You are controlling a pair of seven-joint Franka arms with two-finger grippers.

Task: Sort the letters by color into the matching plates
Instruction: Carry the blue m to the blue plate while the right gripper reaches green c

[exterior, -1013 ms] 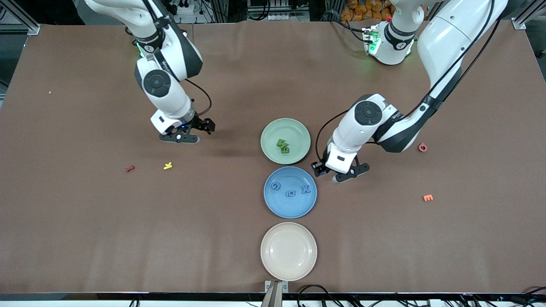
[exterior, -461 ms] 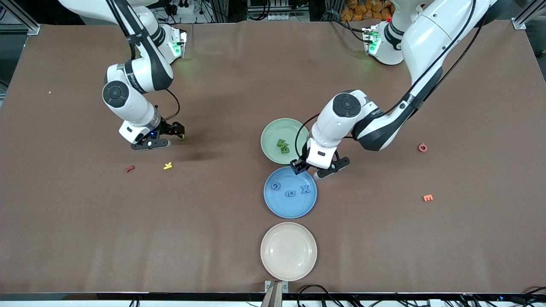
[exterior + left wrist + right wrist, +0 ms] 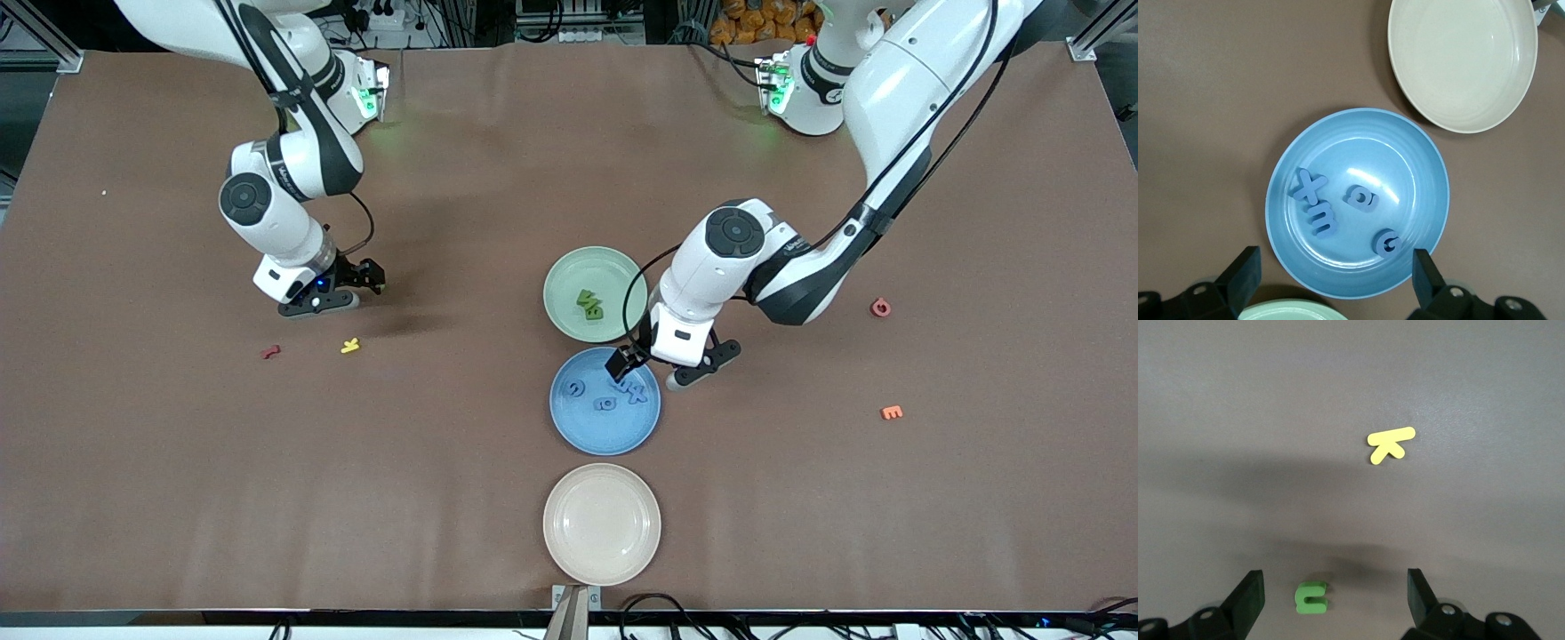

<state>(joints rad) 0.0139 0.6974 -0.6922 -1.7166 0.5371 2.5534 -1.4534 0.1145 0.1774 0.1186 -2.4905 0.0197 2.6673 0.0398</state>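
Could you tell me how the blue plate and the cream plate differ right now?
The blue plate holds four blue letters; the cream plate holds nothing. The blue plate lies farther from the front camera, under the open left gripper; nothing hovers over the cream plate. Both are round, shallow and alike in size.

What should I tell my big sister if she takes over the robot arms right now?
Left gripper: open over the blue plate, holding nothing.
Right gripper: open, low over a green letter on the table toward the right arm's end.
Done: four blue letters lie in the blue plate, green letters lie in the green plate.
Left: that loose green letter goes to the green plate. A yellow letter and three red or orange ones lie loose on the table. The cream plate holds nothing.
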